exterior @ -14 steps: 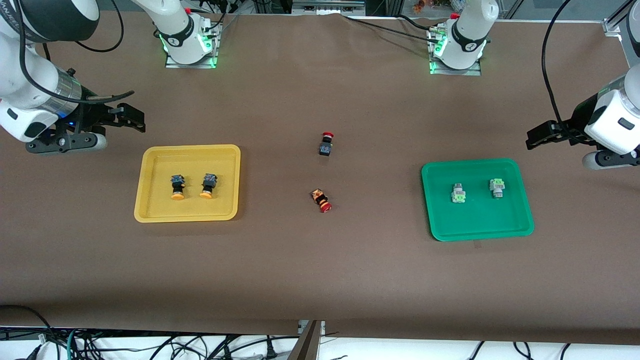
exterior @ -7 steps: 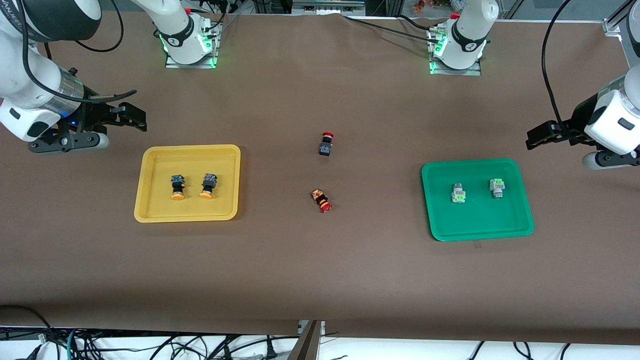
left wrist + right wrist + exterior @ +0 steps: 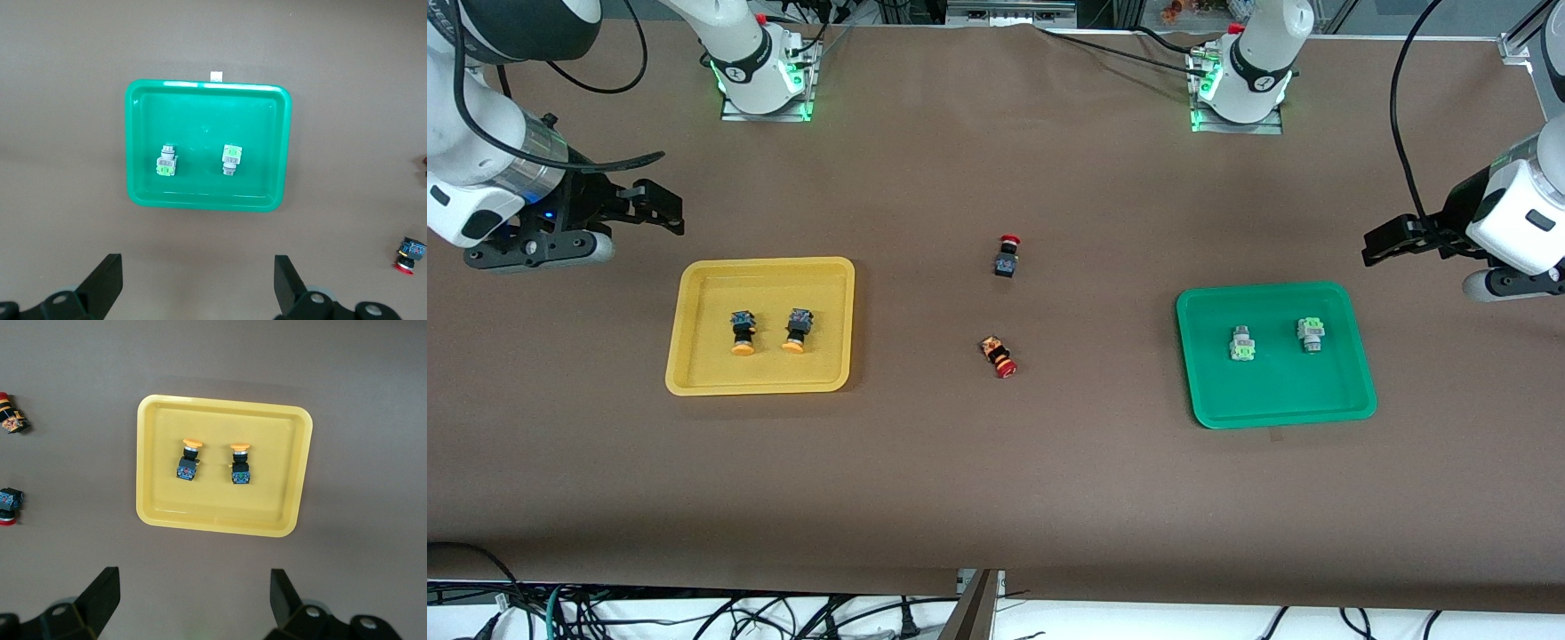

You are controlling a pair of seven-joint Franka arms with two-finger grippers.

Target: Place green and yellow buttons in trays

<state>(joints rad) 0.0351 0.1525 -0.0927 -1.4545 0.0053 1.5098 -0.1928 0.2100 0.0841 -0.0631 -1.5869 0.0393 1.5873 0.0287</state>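
Two yellow-capped buttons (image 3: 743, 332) (image 3: 796, 330) lie side by side in the yellow tray (image 3: 818, 293); the right wrist view shows them (image 3: 188, 460) (image 3: 240, 463) in that tray (image 3: 157, 500). Two green-capped buttons (image 3: 1242, 343) (image 3: 1310, 333) lie in the green tray (image 3: 1280, 391), also seen in the left wrist view (image 3: 166, 161) (image 3: 231, 160) (image 3: 267, 133). My right gripper (image 3: 660, 206) (image 3: 193, 597) hangs open and empty above the table beside the yellow tray. My left gripper (image 3: 1383, 242) (image 3: 198, 280) hangs open and empty beside the green tray.
Two red-capped buttons (image 3: 1008, 255) (image 3: 999, 355) lie on the brown table between the trays. Both of them (image 3: 408, 254) show at the edge of the left wrist view, and in the right wrist view. The arm bases (image 3: 760, 76) (image 3: 1240, 84) stand along the back edge.
My right arm has drifted a little toward its end of the table and away from the yellow tray. The left arm, the buttons and the trays have not moved.
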